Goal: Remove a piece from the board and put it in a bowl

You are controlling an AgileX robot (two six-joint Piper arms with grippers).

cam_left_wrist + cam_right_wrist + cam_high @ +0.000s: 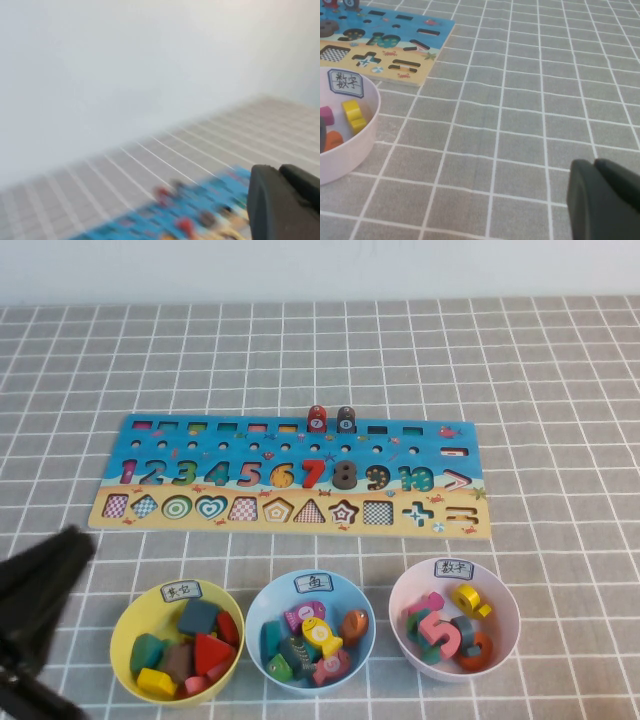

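The blue-and-sand board [290, 475] lies across the middle of the table. The numeral 6's slot is empty, next to the red 7 [313, 473]. The pale pink bowl [505, 635] stands at the front right and holds several numerals; its rim [370, 127] and label also show in the right wrist view. My left gripper [75, 545] hangs at the front left, off the board, fingers together and empty; it also shows in the left wrist view [279, 171]. My right gripper [594, 164] is shut and empty above bare cloth, right of the pink bowl, and out of the high view.
A yellow bowl [125, 625] with shape pieces and a light blue bowl [262, 605] with fish pieces stand in front of the board. Two fish pieces [331, 419] stand on the board's far edge. A grey checked cloth [560, 440] covers the table.
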